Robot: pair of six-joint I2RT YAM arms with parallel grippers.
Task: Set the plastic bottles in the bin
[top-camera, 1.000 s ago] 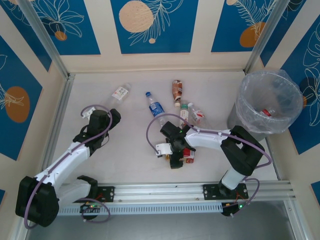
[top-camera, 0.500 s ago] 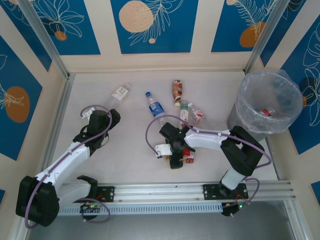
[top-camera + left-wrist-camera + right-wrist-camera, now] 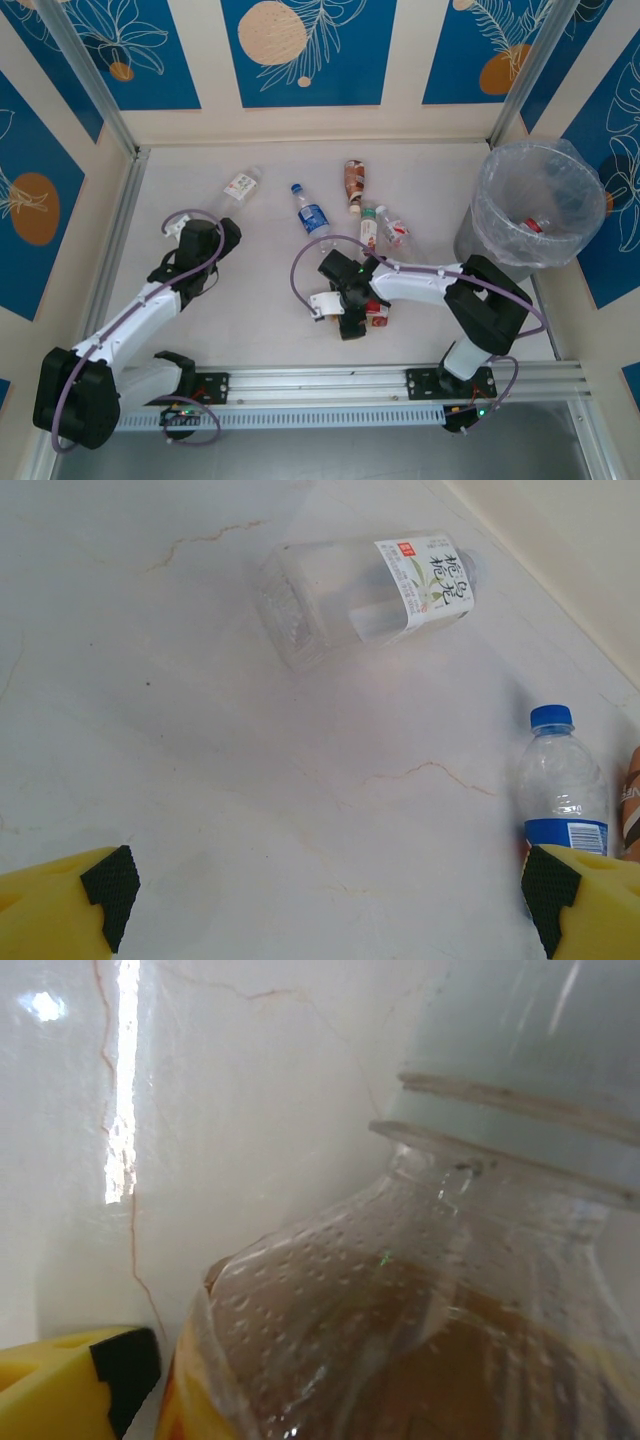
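My right gripper (image 3: 354,304) is low over a bottle of brown liquid (image 3: 400,1340) with a yellow and red label (image 3: 377,312). The bottle lies between the wide jaws. A thin gap shows beside the left pad (image 3: 120,1370); the other finger is hidden. My left gripper (image 3: 330,895) is open above bare table, short of a clear white-labelled bottle (image 3: 370,595) and a blue-capped bottle (image 3: 562,795). More plastic bottles lie mid-table: a brown one (image 3: 353,180) and two clear ones (image 3: 368,228) (image 3: 393,229). The bin (image 3: 500,165) stands at the far right with a bottle (image 3: 533,225) inside.
Walls with blue panels close the table on three sides, with metal posts at the back corners (image 3: 133,150). A metal rail (image 3: 330,380) runs along the near edge. The right arm's cable (image 3: 300,265) loops over the table near the blue-capped bottle.
The right gripper has slid a little to the left and settled lower over the brown-filled bottle, its jaws drawing in slightly. The left arm has not moved.
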